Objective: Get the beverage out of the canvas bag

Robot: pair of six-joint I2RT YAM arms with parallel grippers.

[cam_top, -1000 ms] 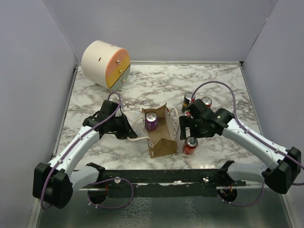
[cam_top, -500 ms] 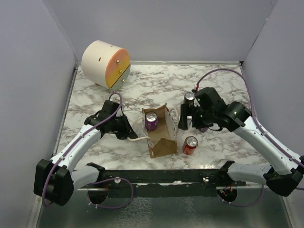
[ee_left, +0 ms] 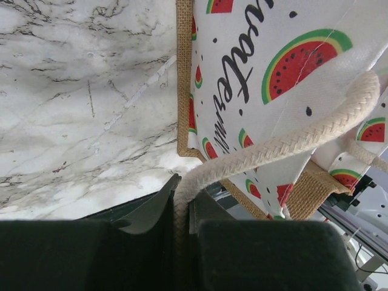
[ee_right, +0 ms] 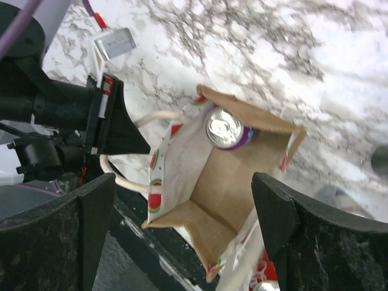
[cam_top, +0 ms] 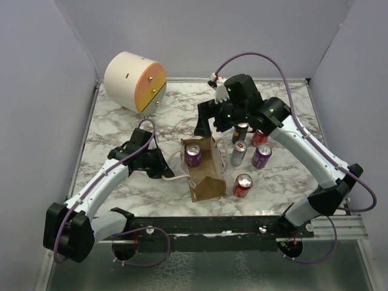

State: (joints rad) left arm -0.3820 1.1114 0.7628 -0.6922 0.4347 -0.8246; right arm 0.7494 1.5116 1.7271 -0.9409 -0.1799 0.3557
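The left gripper (ee_left: pixel 182 209) pinches the rope handle (ee_left: pixel 273 145) to steady the bag (cam_top: pixel 206 185) near the bench's front edge. The right gripper (cam_top: pixel 210 121) hangs over it, wide (empty), ready for the purple can (cam_top: pixel 193 154) inside.

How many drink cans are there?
6. Purple can in the canvas bag. Right of it: red can nearest, silver can, second purple can, then dark can and far red can by the right arm, which may hide more.
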